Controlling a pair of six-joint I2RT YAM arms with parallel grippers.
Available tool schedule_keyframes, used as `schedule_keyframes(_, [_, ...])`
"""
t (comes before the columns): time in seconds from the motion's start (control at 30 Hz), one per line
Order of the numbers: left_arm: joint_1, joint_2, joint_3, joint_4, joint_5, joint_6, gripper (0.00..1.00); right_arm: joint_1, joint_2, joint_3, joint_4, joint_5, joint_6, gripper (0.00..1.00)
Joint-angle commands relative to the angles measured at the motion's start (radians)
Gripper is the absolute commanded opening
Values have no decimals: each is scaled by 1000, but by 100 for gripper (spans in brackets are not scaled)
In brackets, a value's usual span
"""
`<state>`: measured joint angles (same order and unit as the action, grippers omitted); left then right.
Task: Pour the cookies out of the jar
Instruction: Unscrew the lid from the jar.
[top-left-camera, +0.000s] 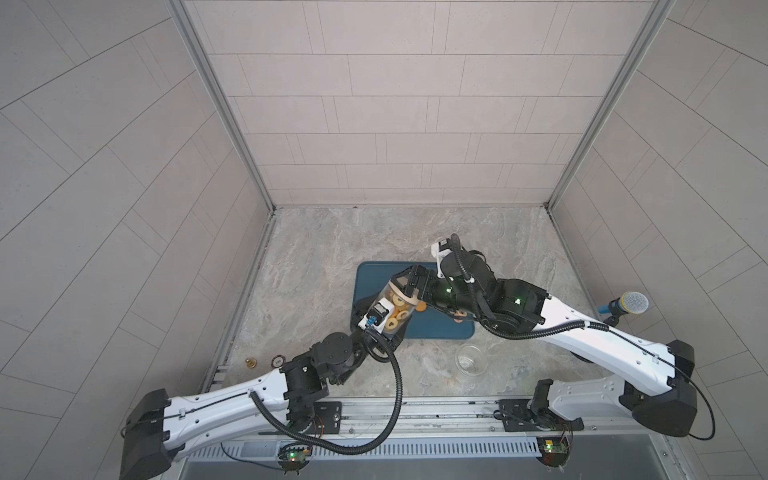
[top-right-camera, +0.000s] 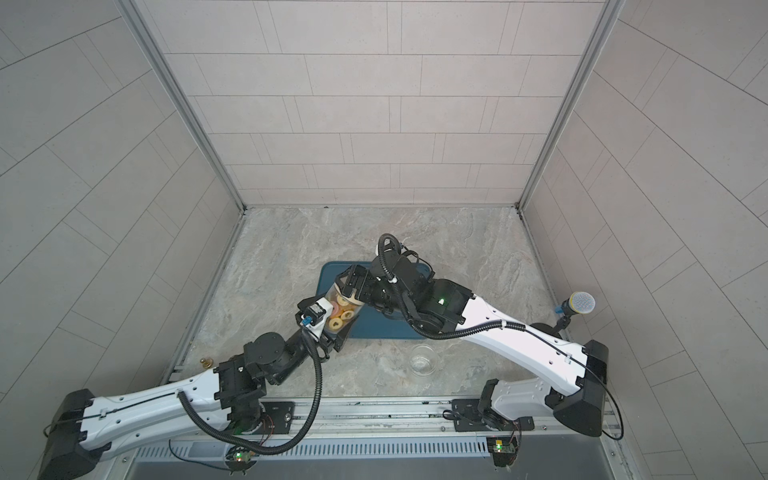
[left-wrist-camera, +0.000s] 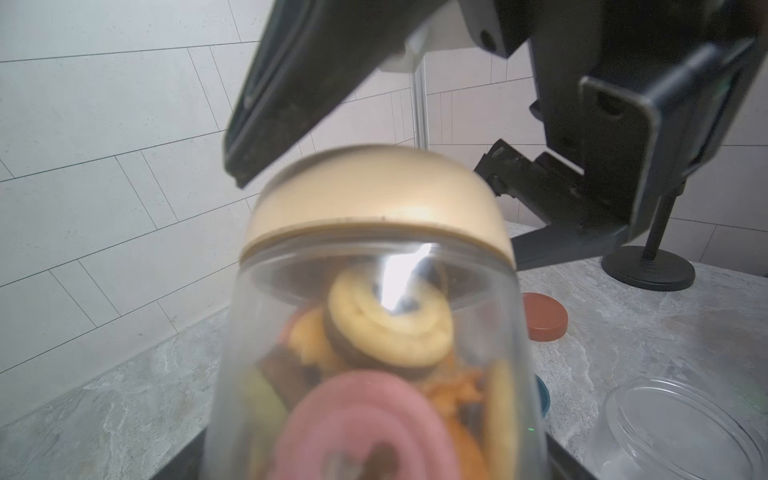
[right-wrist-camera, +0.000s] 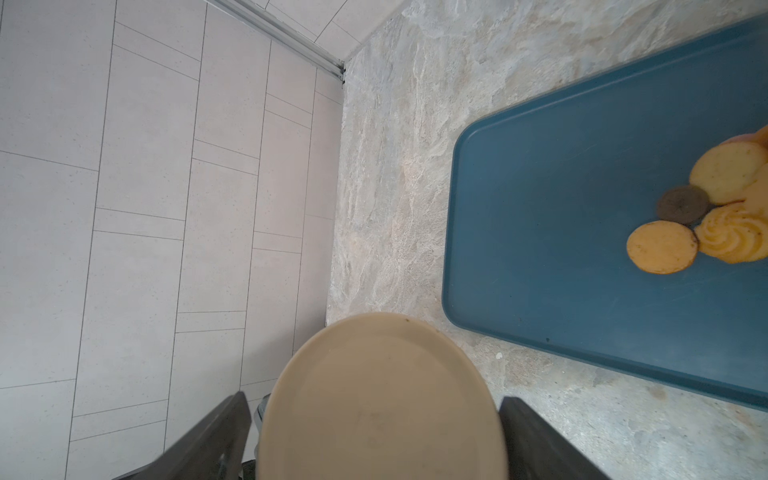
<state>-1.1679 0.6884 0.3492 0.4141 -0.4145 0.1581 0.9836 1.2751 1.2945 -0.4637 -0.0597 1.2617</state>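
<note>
In both top views I am holding the clear jar tilted over the left part of the blue tray. My left fingers are clamping its body and my right fingers are open around the beige lid at its far end. Cookies are showing through the jar's wall, and a couple more are lying on the tray just beside it. An empty clear jar is standing on the marble surface near the tray's front edge, and a microphone is standing well off to my right. In the left wrist view the jar is filling the middle, with a yellow swirled cookie and a pink one pressing against the wall. The lid is sitting on the mouth, with my right fingers open on either side of it. A reddish-brown lid is lying on the surface beyond. In the right wrist view the lid is sitting between my two open dark fingers. On the tray a small cluster of cookies is lying: orange-yellow rounds, one swirled, one dark brown.
</note>
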Motion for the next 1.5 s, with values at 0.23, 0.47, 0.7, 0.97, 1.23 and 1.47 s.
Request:
schedule_keyframes(0.23, [-3,-22,16,153,-9,-13,0,4,32,21,28,4,26,99])
schedule_keyframes(0.47, [-3,-25,9,161,-8,-38,0,4,38,22,47,-2,9,83])
schedule_keyframes(0.7, [26,-90,-41,189,21,-210,0,4,35,2,144,-59,-53,36])
schedule_keyframes(0.97, [290,-251,-184,337,502,-678,0,-18,5,-15,256,-181,-207,0])
schedule_keyframes(1.23, [522,-21,-192,763,944,-1124,0,-65,-42,-36,334,-330,-327,0])
schedule_keyframes(1.47, [524,243,-62,904,1205,-1274,0,-147,-97,-73,416,-456,-337,0])
